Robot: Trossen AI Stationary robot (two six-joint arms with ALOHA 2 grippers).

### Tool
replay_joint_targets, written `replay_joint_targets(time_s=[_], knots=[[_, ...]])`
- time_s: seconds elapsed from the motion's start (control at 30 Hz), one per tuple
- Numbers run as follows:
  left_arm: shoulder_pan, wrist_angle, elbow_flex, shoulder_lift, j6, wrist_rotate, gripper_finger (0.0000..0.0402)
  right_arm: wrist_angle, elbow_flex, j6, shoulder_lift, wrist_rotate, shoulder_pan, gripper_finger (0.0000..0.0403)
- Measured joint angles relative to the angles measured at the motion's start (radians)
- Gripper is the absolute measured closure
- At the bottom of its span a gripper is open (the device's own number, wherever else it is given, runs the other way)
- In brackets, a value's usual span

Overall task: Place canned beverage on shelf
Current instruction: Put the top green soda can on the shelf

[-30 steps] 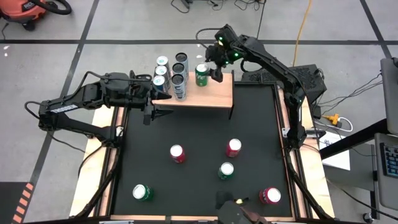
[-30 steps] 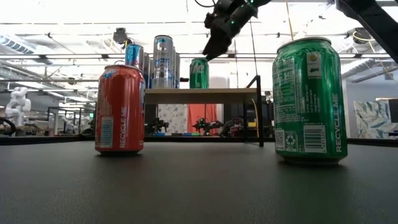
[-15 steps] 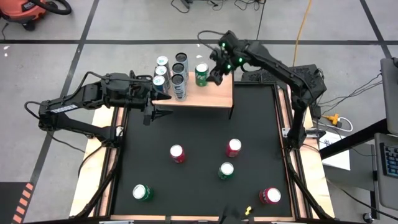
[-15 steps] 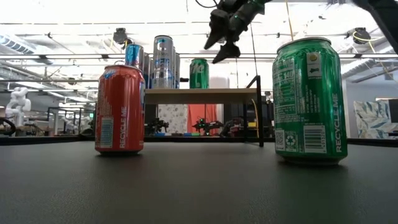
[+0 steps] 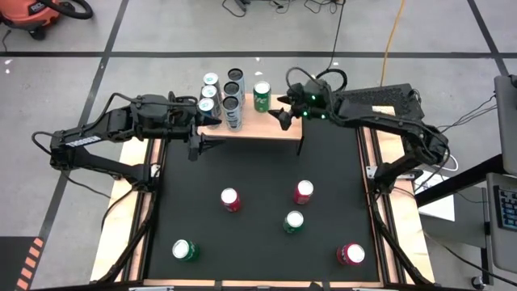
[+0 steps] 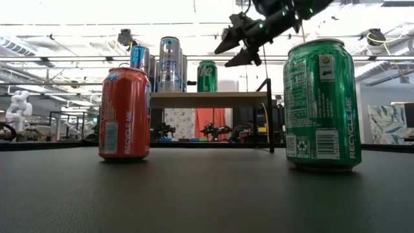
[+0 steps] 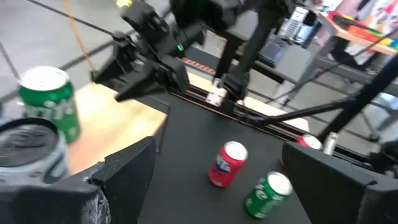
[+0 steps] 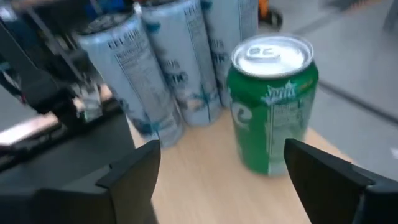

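Note:
The shelf (image 5: 271, 125) is a light-wood board on black legs at the table's far edge. Several tall silver-blue cans (image 5: 222, 97) and one green can (image 5: 262, 95) stand upright on it. My right gripper (image 5: 283, 115) is open and empty above the board, on the near-right side of the green can (image 8: 272, 112). In the low view it (image 6: 236, 48) hangs above the shelf (image 6: 207, 99). My left gripper (image 5: 212, 133) is open and empty at the shelf's left near corner, beside the tall cans.
Five cans stand on the black tabletop: red (image 5: 230, 199), red (image 5: 303, 191), green (image 5: 293, 221), green (image 5: 185, 250) and red (image 5: 350, 255). The right third of the board (image 8: 205, 186) is bare. In the low view a red can (image 6: 124, 113) and a green can (image 6: 322, 103) stand close.
My right gripper has drawn back from the green can toward the table's near and right edges, and has tipped from pointing down to slanting more level. The green can stays standing on the shelf.

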Motion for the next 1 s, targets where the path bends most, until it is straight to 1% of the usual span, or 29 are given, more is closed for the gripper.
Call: replay_joint_targets(time_s=[0.07, 0.13, 0.27, 0.33, 0.43, 0.53, 0.7, 0.9, 1.0], knots=[[0.000, 0.000, 0.000, 0.000, 0.007, -0.022, 0.0049, 0.148, -0.074, -0.006, 0.001, 0.004, 0.000, 0.0080], [0.000, 0.001, 0.000, 0.000, 0.010, -0.030, 0.0049, 0.238, -0.125, 0.000, 0.010, 0.042, 0.002, 0.0069], [0.000, 0.000, 0.000, 0.000, 0.009, -0.030, 0.0049, 0.275, -0.170, 0.014, 0.010, 0.141, 0.007, 0.0024], [0.000, 0.000, 0.000, 0.000, 0.009, -0.030, 0.0049, 0.277, -0.175, 0.017, 0.011, 0.153, 0.006, 0.0009], [0.000, 0.000, 0.000, 0.000, 0.008, -0.031, 0.0049, 0.315, -0.176, -0.017, 0.023, 0.150, 0.006, 0.0011], [0.000, 0.000, 0.000, 0.000, 0.004, -0.031, 0.0049, 0.382, -0.172, -0.040, 0.046, 0.125, 0.006, 0.0007], [0.000, -0.002, 0.000, 0.000, 0.001, -0.031, 0.0049, 0.399, -0.176, -0.039, 0.102, 0.128, 0.006, 0.0005], [0.000, -0.003, 0.000, 0.000, 0.000, -0.032, 0.0049, 0.510, -0.174, -0.043, 0.159, 0.158, 0.004, 0.0003], [0.000, -0.003, 0.000, 0.000, -0.007, -0.032, 0.0049, 0.520, -0.151, -0.045, 0.194, 0.128, -0.007, 0.0003]])
